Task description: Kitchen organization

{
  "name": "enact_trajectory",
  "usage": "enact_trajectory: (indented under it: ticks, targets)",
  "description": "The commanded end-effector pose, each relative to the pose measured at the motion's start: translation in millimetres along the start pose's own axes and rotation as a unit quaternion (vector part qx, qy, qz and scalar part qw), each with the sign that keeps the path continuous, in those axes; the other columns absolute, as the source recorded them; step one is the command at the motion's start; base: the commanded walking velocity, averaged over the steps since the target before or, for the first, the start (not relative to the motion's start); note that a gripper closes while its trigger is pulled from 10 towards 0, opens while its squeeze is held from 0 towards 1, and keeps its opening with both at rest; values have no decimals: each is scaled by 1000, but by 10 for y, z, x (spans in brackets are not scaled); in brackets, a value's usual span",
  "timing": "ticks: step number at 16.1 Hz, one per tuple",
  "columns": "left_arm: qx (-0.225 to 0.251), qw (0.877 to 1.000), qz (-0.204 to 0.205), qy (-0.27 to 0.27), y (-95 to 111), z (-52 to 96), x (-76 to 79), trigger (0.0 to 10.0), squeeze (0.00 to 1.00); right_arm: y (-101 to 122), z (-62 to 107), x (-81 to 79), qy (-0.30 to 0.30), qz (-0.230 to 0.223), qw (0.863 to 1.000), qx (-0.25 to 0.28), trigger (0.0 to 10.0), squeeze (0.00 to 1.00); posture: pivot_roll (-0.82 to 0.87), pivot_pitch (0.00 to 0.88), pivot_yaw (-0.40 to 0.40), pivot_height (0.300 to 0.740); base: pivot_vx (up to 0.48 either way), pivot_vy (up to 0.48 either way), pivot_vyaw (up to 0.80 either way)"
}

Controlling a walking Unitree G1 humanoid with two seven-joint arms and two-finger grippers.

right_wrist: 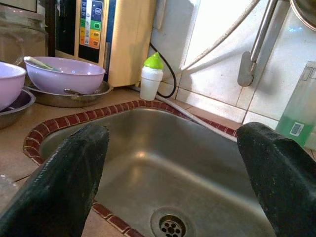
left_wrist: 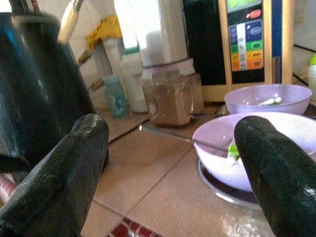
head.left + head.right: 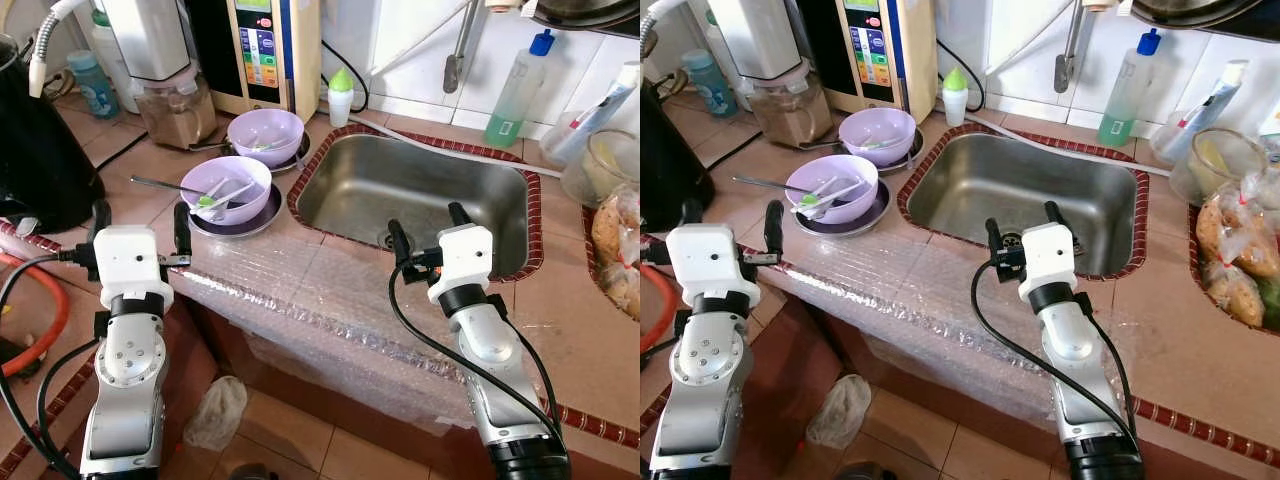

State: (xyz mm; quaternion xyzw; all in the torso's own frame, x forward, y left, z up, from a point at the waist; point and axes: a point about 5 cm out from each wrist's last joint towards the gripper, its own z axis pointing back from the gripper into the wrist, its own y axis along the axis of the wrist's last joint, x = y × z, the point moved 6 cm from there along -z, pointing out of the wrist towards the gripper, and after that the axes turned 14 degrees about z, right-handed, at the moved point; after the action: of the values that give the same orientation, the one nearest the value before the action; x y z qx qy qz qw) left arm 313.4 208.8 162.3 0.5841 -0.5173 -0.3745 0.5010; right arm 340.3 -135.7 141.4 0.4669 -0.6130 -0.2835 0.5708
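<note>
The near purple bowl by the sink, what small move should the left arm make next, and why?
Probably ease the left gripper forward toward the near purple bowl. Its fingers are open and hold nothing, the bowl sits on a metal plate just ahead and a bit to the right, with spoons inside. The right gripper hovers open at the sink.

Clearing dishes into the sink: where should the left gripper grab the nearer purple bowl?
Probably the near rim of the nearer purple bowl, from the robot's side: the left gripper is open facing it, and the spoons lean across its middle.
</note>
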Motion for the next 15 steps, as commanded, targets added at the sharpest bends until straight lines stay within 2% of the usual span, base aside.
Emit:
enact_trajectory:
  ticks: [1, 4, 7, 8, 10, 12, 14, 15]
  targets:
    - [-13, 1000, 12, 20, -50, -22, -79, 10000, 0, -23, 17, -9, 2, -2, 1000, -4, 10000, 0, 11, 0, 8, 740, 0, 0, 0]
    - [-54, 995, 76, 32, -229, -31, -142, 10000, 0, -31, 53, -29, 7, -4, 1000, -6, 10000, 0, 2, 0, 9, 740, 0, 0, 0]
    - [-71, 991, 112, -11, -309, -94, 3, 10000, 0, -26, 82, -37, 14, -6, 1000, -7, 10000, 0, -11, 0, 8, 740, 0, 0, 0]
    - [-84, 987, 130, -30, -376, -117, 76, 10000, 0, -23, 100, -108, 32, -29, 999, -8, 10000, 0, -21, 0, 9, 740, 0, 0, 0]
    - [-88, 985, 142, -40, -412, -148, 117, 10000, 0, 79, 126, -246, 70, -54, 996, 9, 10000, 0, -40, 0, 11, 740, 0, 0, 0]
    - [-82, 985, 145, -47, -404, -244, 146, 10000, 0, 236, 195, -478, 136, -86, 987, 31, 10000, 0, -52, 0, 15, 740, 0, 0, 0]
    - [-80, 983, 154, -59, -415, -318, 186, 10000, 0, 309, 262, -605, 179, -100, 978, 38, 10000, 0, -60, 0, 15, 740, 0, 0, 0]
    - [-83, 983, 148, -72, -454, -348, 223, 9686, 0, 355, 304, -689, 212, -112, 970, 38, 10000, 0, -71, 1, 20, 740, 0, 0, 0]
